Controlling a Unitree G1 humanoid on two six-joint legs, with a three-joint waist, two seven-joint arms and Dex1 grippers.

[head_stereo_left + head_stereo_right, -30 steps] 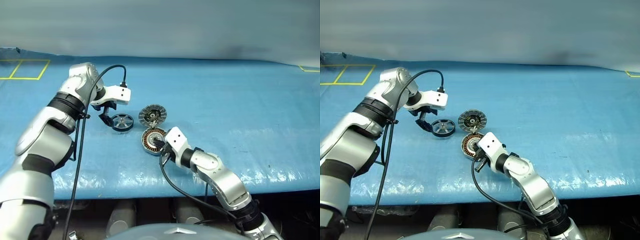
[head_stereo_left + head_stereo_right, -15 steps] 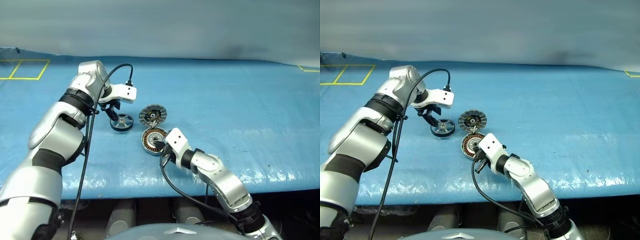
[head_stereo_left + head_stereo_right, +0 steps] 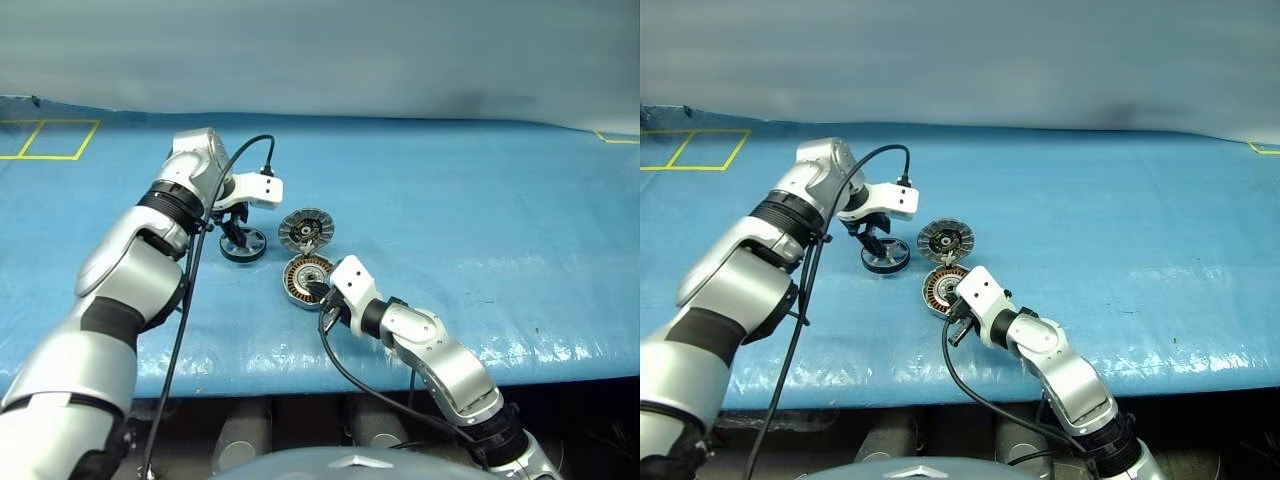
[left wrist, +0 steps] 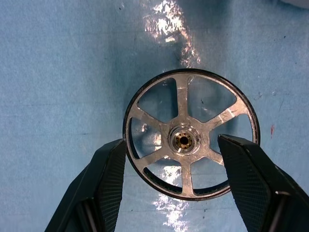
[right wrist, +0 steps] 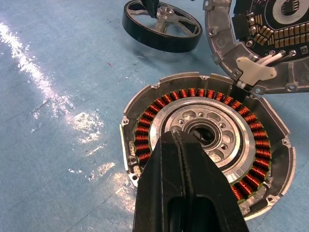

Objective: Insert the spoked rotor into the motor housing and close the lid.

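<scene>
The spoked rotor (image 3: 243,245) lies flat on the blue sheet, left of the lid. My left gripper (image 3: 235,230) points down over it. In the left wrist view the rotor (image 4: 186,140) shows between the open black fingers (image 4: 108,179), one beside the rim and one over a spoke gap. The motor housing (image 3: 303,279) lies open, its copper windings (image 5: 145,130) ringing a central hole. The lid (image 3: 305,230) lies face up just behind it, joined at a white hinge piece (image 5: 253,70). My right gripper (image 5: 181,137) is shut, its tip at the housing's central hole.
Everything lies on a table covered with a blue plastic sheet (image 3: 450,220). Yellow tape squares (image 3: 50,138) mark its far left corner and a yellow mark (image 3: 615,138) its far right. Black cables (image 3: 340,360) hang from both wrists near the front edge.
My left gripper has moved right from beside the rotor to over it, and its fingers have narrowed. The right arm, housing and lid have not moved.
</scene>
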